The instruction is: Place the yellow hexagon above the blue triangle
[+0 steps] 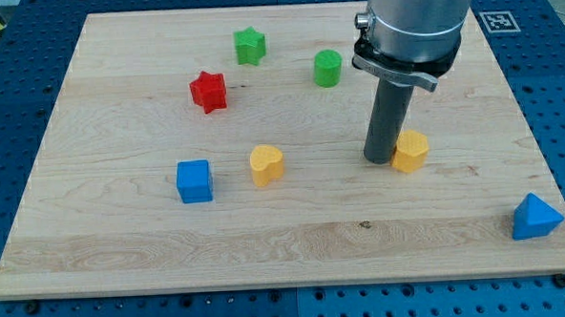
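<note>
The yellow hexagon (411,150) lies right of the board's middle. My tip (379,160) rests on the board touching the hexagon's left side. The blue triangle (535,216) sits at the board's bottom right corner, well below and to the right of the hexagon. The rod rises from the tip to the grey arm body (416,19) at the view's top.
A yellow heart (266,164) and a blue cube (195,180) lie left of the middle. A red star (208,91), a green star (250,45) and a green cylinder (327,68) lie in the upper part. The wooden board (124,251) sits on a blue perforated table.
</note>
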`<state>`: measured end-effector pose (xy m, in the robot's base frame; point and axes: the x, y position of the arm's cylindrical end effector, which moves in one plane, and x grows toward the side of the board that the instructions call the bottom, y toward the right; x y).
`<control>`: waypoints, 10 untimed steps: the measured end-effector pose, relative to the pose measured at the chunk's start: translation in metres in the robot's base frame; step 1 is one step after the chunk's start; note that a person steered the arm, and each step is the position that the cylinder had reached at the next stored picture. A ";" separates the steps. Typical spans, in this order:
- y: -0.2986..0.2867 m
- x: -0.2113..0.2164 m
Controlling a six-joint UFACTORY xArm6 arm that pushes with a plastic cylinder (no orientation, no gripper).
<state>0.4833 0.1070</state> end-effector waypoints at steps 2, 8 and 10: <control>0.050 -0.002; 0.113 0.030; 0.106 -0.045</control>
